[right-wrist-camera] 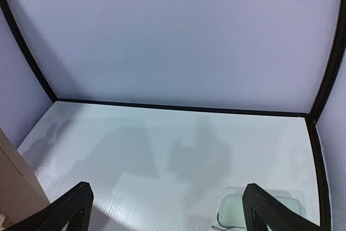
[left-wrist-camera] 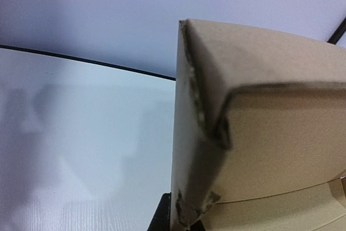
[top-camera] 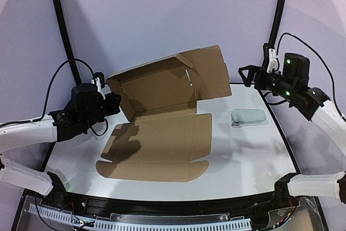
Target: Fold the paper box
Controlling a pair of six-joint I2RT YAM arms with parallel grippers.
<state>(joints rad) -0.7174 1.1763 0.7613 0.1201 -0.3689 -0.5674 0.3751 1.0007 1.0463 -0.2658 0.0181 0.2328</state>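
The paper box [top-camera: 162,142] is brown die-cut cardboard; its front panels lie flat on the white table. Its back panel [top-camera: 162,82] is raised and tilted, with a side flap at its left end. My left gripper [top-camera: 113,103] is shut on that left flap's edge. In the left wrist view the cardboard [left-wrist-camera: 270,133] fills the right half, and the left gripper [left-wrist-camera: 184,221] pinches its lower corner between black fingertips [left-wrist-camera: 161,216]. My right gripper [top-camera: 243,74] hangs open in the air just right of the raised panel, touching nothing; its open jaws [right-wrist-camera: 170,209] frame bare table.
A small pale green-grey case [top-camera: 248,117] lies on the table right of the box, and the same case [right-wrist-camera: 232,209] shows near the right finger. A corner of cardboard [right-wrist-camera: 13,187] sits at the lower left. Curved walls with black posts [top-camera: 60,20] close the back.
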